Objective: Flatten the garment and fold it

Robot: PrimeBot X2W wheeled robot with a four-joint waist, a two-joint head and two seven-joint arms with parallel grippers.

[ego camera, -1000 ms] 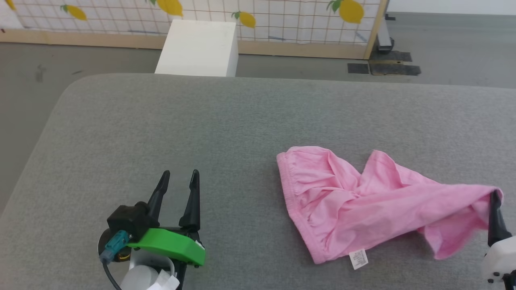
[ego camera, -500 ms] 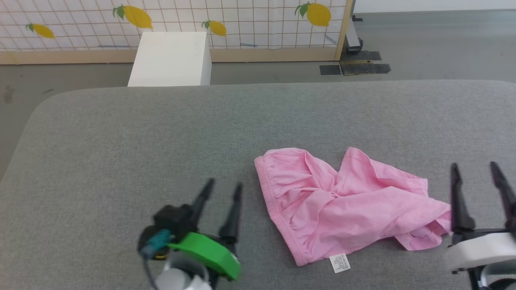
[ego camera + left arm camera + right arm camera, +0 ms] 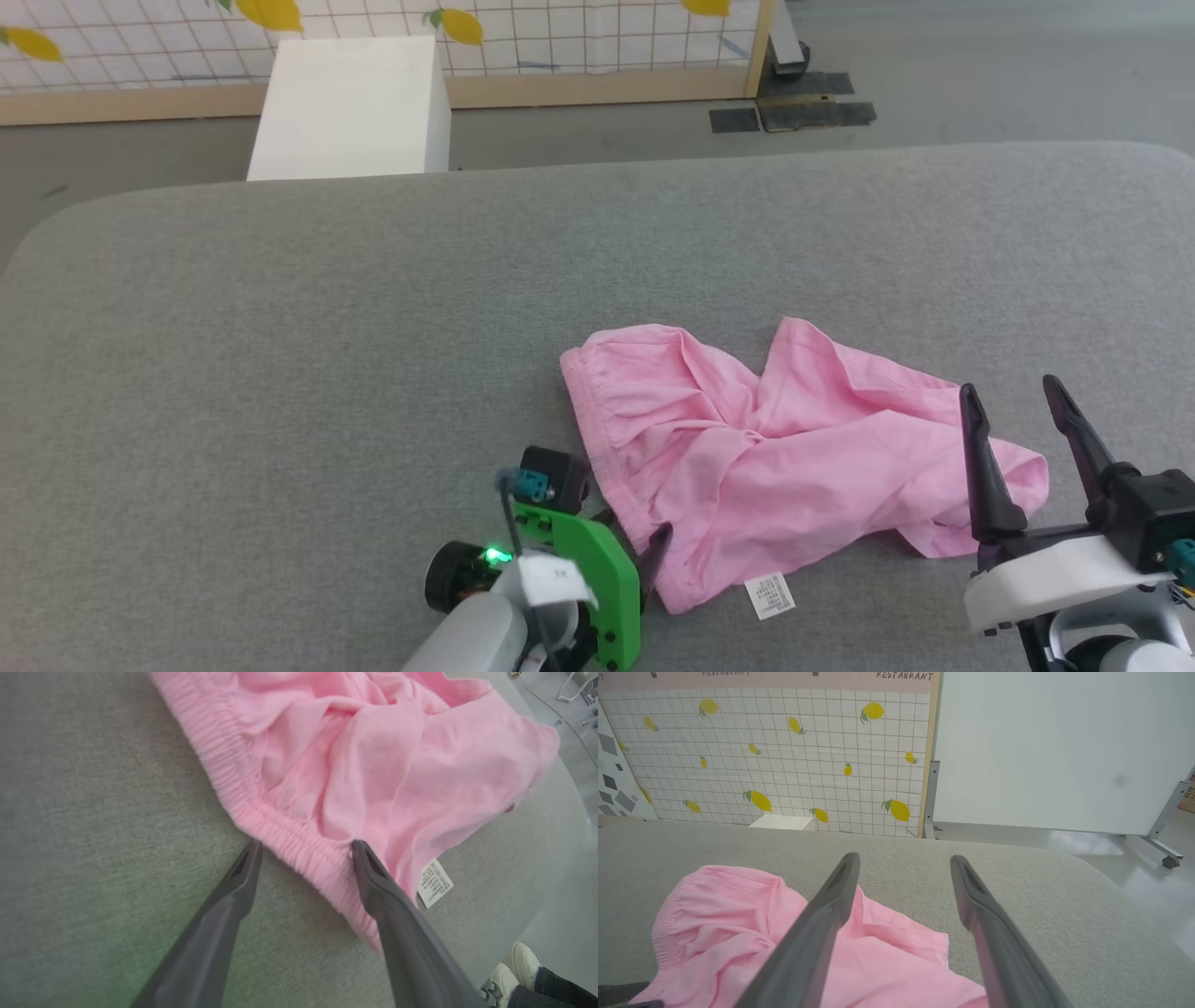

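Note:
The garment (image 3: 766, 457) is a pair of pink shorts lying crumpled on the grey padded table (image 3: 280, 327). Its gathered waistband (image 3: 289, 840) faces left and a white label (image 3: 770, 595) sticks out at the near edge. My left gripper (image 3: 635, 532) is down at the waistband's near corner. In the left wrist view the left gripper (image 3: 306, 845) is open with the waistband running between its fingers. My right gripper (image 3: 1008, 387) stands open over the garment's right end, holding nothing. The right wrist view shows the right gripper (image 3: 903, 857) above the garment (image 3: 738, 924).
A white box (image 3: 350, 107) stands on the floor behind the table, before a lemon-print partition (image 3: 784, 756). A whiteboard on wheels (image 3: 1055, 746) stands to the right. A person's shoes (image 3: 514, 970) show past the table's rounded edge.
My left gripper has swung right to the waistband's near corner. The garment's right end, stretched out at my right gripper a second ago, now lies slack. The head camera has shifted.

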